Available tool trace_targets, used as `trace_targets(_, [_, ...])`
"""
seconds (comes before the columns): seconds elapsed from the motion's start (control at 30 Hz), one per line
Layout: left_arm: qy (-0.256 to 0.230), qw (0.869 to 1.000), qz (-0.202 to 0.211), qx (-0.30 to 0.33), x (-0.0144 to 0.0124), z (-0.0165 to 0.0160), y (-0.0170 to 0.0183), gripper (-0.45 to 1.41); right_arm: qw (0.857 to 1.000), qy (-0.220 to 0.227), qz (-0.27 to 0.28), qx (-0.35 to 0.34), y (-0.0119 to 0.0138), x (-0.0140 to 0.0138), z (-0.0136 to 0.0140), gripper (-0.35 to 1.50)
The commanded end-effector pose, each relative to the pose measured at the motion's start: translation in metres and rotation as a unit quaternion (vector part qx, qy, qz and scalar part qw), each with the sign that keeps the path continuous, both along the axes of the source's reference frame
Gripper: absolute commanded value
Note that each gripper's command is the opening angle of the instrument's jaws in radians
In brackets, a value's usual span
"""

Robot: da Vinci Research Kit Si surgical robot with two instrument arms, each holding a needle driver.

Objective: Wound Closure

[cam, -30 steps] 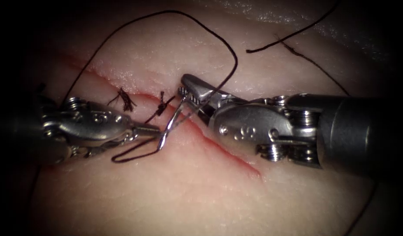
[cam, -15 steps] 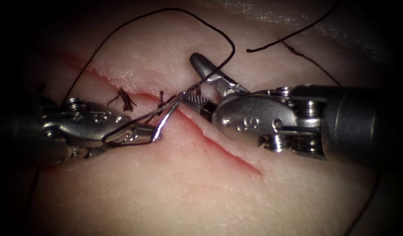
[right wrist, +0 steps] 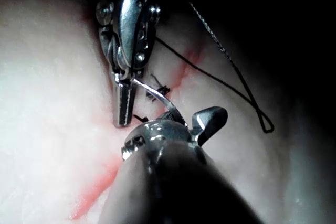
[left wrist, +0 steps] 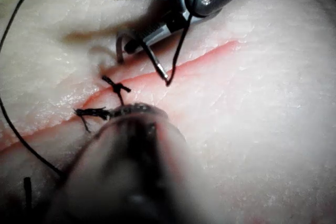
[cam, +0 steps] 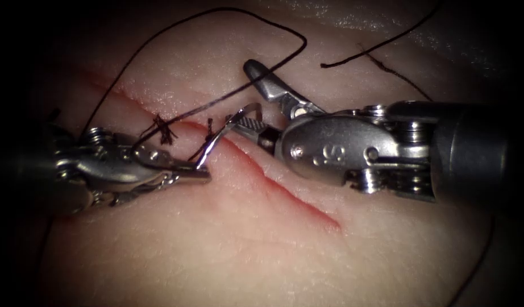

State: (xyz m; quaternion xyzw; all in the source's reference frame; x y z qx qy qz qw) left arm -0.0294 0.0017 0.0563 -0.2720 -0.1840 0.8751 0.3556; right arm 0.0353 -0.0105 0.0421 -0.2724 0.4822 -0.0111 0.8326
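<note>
The needle (cam: 225, 136) arches free above the cut (cam: 285, 193) in the tissue (cam: 245, 250), not piercing it. The left claw (cam: 200, 170) is shut beside one end, not holding it, just left of the cut. The right claw (cam: 248, 96) gapes wide, its lower jaw touching the needle's other end, gripping nothing. Thread (cam: 262, 23) loops over the tissue beyond, and two knots (cam: 165, 129) sit on the cut.

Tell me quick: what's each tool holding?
Left tool: shut, not holding the needle.
Right tool: open, holding nothing; lower jaw beside the needle.
</note>
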Motion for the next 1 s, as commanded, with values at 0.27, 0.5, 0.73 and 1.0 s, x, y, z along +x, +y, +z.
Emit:
trace_targets(0.27, [0.0, 1.0, 0.0, -0.001, -0.0005, 0.0006, -0.0003, -0.3, 1.0, -0.005, -0.02, -0.006, -0.0004, 0.0014, 0.0011, 0.74])
trace_targets(0.5, [0.001, 1.0, -0.001, -0.001, -0.0005, 0.0005, -0.0004, -0.3, 1.0, -0.013, -0.013, -0.006, 0.0, 0.0008, 0.0015, 0.71])
trace_targets(0.73, [0.001, 1.0, -0.001, 0.0, -0.0006, 0.0004, -0.0004, -0.3, 0.999, -0.019, -0.029, -0.004, -0.0005, 0.0007, 0.0013, -0.35])
trace_targets(1.0, [0.001, 1.0, -0.002, 0.002, -0.0008, 0.0002, -0.0001, -0.33, 0.998, -0.041, -0.05, -0.001, -0.0008, 0.0006, 0.003, -0.35])
